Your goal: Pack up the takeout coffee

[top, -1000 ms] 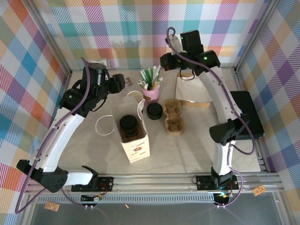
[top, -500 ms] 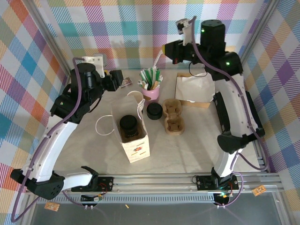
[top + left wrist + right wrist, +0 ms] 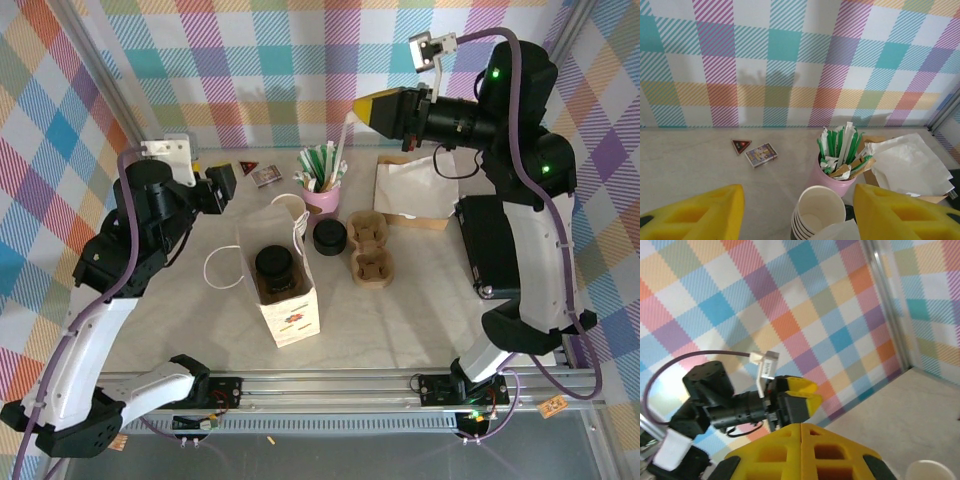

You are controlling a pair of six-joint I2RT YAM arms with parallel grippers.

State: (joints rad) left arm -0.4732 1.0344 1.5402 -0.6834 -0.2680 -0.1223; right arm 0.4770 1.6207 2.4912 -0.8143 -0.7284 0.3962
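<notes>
The left gripper (image 3: 218, 184) holds nothing, spread wide, the right gripper (image 3: 368, 107) pressed closed on a white straw, both behind the paper bag (image 3: 295, 322) in which the takeout coffee (image 3: 275, 265) seems to stand, so pull away without brushing it.

site: robot lab cell | cues: plaid backdrop walls (image 3: 250, 60); aluminium frame rail (image 3: 330, 383)

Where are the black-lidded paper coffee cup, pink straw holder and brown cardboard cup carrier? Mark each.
Black-lidded paper coffee cup (image 3: 275, 264), top external view, lid centre.
Pink straw holder (image 3: 816, 179), left wrist view, side wall.
Brown cardboard cup carrier (image 3: 371, 250), top external view, middle ridge.
</notes>
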